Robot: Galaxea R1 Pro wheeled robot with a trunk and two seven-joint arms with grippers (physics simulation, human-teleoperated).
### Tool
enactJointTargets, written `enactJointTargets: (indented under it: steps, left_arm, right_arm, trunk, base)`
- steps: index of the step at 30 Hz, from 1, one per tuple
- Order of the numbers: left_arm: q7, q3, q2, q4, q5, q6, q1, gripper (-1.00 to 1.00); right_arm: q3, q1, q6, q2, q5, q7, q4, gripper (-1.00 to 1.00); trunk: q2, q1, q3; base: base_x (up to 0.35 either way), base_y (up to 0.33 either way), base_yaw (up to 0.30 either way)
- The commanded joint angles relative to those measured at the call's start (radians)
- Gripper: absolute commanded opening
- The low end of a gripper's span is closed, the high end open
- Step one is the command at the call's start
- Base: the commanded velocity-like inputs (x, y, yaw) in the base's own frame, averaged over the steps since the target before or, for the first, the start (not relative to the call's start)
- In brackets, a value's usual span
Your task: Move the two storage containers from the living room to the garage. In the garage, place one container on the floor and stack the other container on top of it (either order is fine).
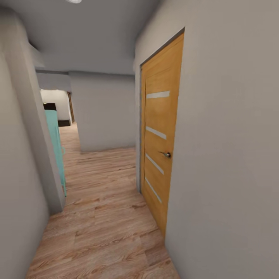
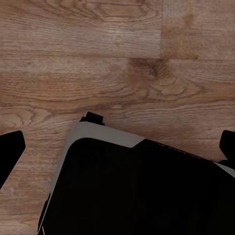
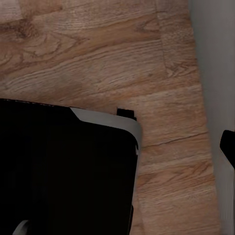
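I am in a narrow hallway with light wood-plank flooring (image 1: pixel 104 217). The two storage containers are out of view. In the left wrist view my left gripper (image 2: pixel 117 147) hangs open over the planks and my own black base (image 2: pixel 127 196), with nothing between its dark fingertips (image 2: pixel 11 147). In the right wrist view one fingertip (image 3: pixel 228 146) of my right gripper stands far out at the picture's edge, close to a pale wall (image 3: pixel 215 58), and holds nothing.
A shut orange wooden door (image 1: pixel 161 135) with a metal handle (image 1: pixel 166 154) is set in the right wall. A grey wall (image 1: pixel 104 112) closes the corridor ahead, and the passage bends left past it. A teal object (image 1: pixel 54 143) shows behind the left wall corner.
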Motion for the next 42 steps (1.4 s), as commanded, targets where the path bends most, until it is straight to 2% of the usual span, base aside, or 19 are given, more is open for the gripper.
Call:
enactJointTargets:
  steps: [1,34,42]
  left_arm:
    - [0.003,-0.008,0.000,0.000,0.007,-0.002,0.000,1.00]
    - [0.001,-0.008,-0.002,0.000,0.007,0.001,-0.001,1.00]
    - [0.001,-0.009,0.000,0.000,0.007,0.010,-0.001,1.00]
  right_arm:
    - [0.002,-0.001,-0.005,0.000,0.009,0.001,0.002,1.00]
    - [-0.006,-0.001,-0.011,0.000,0.005,0.001,0.002,1.00]
    - [-0.005,-0.001,-0.013,0.000,0.005,0.002,0.002,1.00]
  trunk:
    - [-0.001,0.001,0.000]
    - [-0.001,0.001,0.000]
    - [-0.001,0.001,0.000]
  base:
    - [0.191,0.000,0.269]
    - [0.161,0.000,0.269]
    - [0.245,0.000,0.069]
